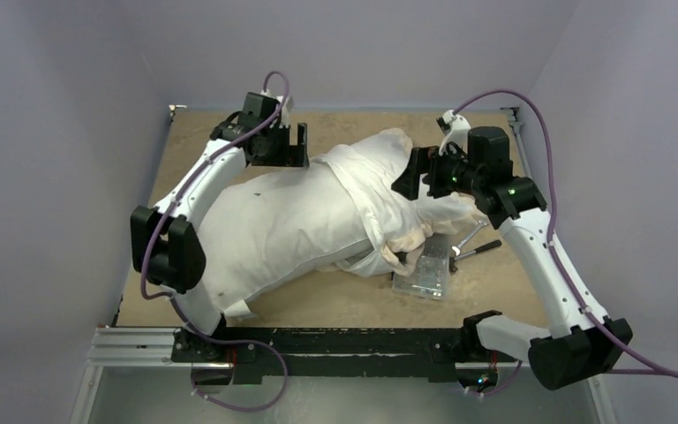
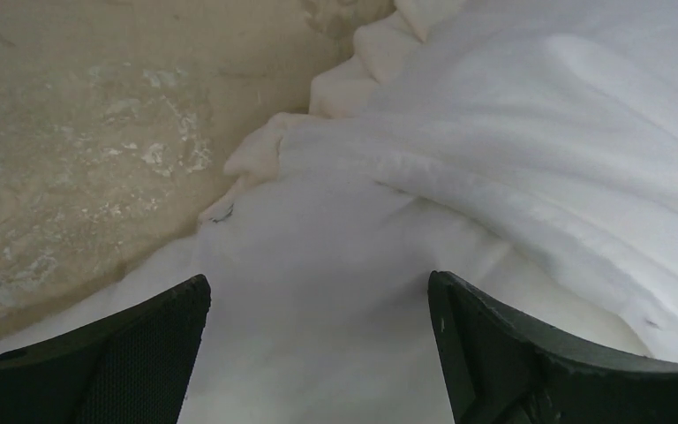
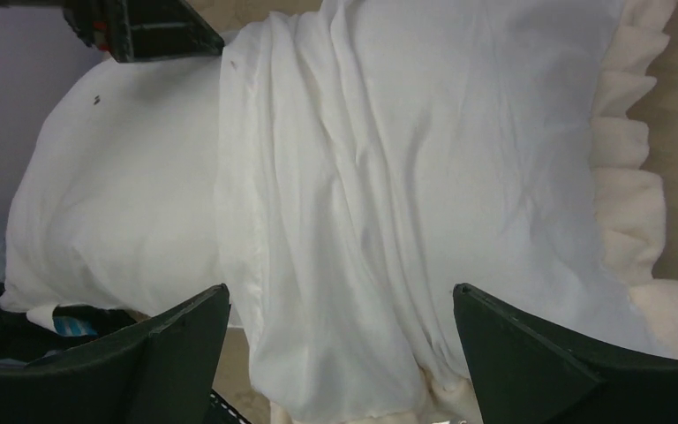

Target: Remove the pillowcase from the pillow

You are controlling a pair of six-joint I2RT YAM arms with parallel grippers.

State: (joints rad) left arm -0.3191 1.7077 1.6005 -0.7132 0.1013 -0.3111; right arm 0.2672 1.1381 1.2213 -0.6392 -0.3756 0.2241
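The pillow (image 1: 265,234) is a plump plain white cushion lying slantwise across the table, its near-left part bare. The pillowcase (image 1: 375,181) wraps its far-right part, showing wrinkled white fabric and a cream frill (image 1: 410,237); no dark face shows. My left gripper (image 1: 293,152) is open and empty just above the pillow's far edge, beside the cover's hem. In the left wrist view the gripper (image 2: 318,305) hovers over the pillow (image 2: 318,265), with the pillowcase (image 2: 547,132) to the right. My right gripper (image 1: 408,177) is open and empty over the pillowcase (image 3: 424,159); the pillow (image 3: 124,194) lies to its left.
A clear plastic box (image 1: 425,272) and a metal tool (image 1: 472,237) lie on the brown table (image 1: 335,305) right of the frill. Grey walls close in on the left, back and right. The black rail at the near edge holds both arm bases.
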